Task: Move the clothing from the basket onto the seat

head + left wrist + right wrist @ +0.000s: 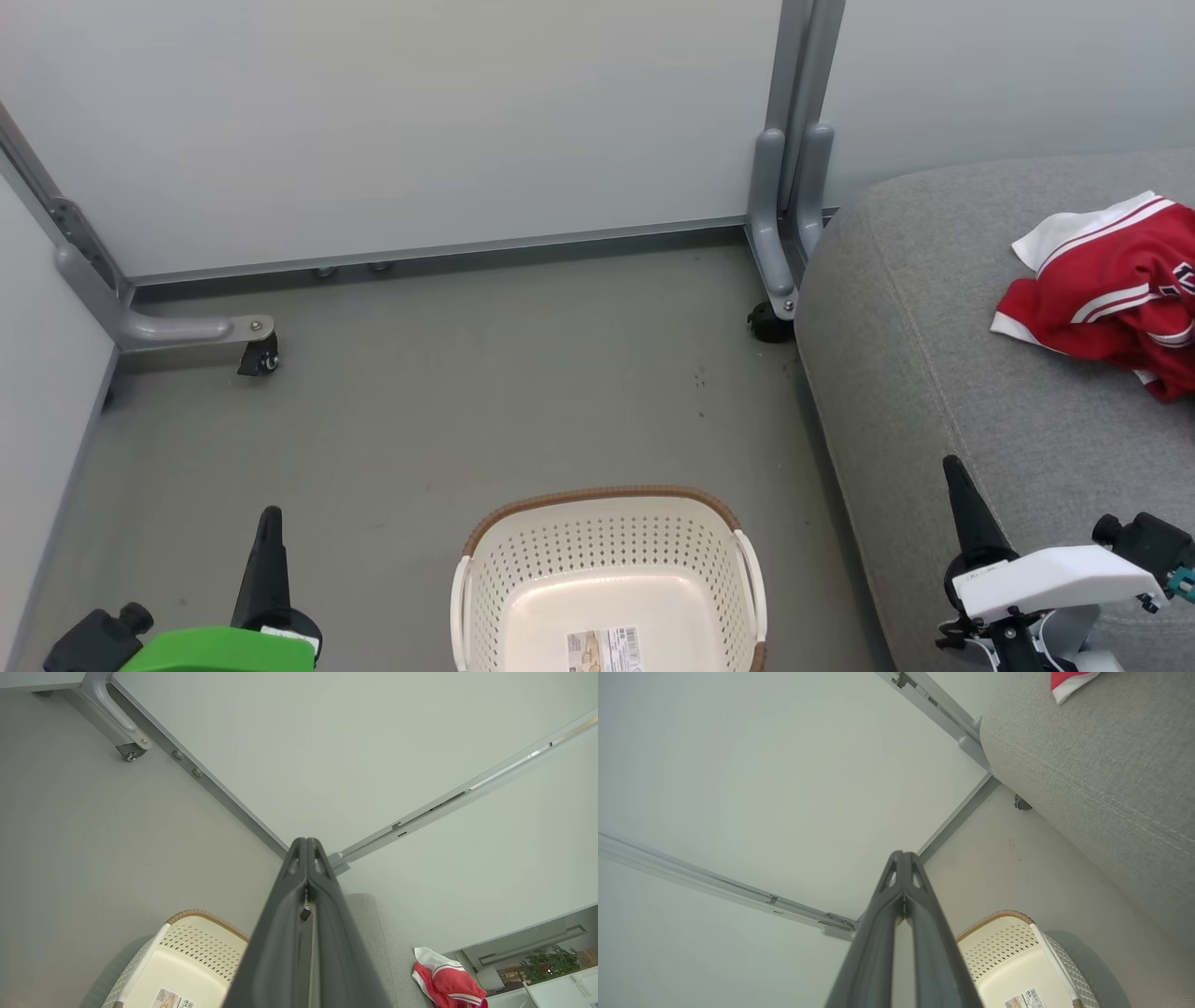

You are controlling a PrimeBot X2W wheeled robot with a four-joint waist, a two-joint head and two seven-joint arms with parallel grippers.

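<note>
Clothing (1111,289): red, white-trimmed, crumpled on grey seat (934,392);
Basket (597,493): on floor (467,392) beside seat; paper label (605,649) on bottom;
Left gripper (270,519): fingers together, nothing held;
Right gripper (954,471): likewise, over seat edge

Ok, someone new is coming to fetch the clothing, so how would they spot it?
Find the large grey fabric-upholstered seat, right of the cream-white perforated plastic basket. On its top lies crumpled red soft-fabric clothing with white trim and stripes. Nothing else around it is red.
</note>
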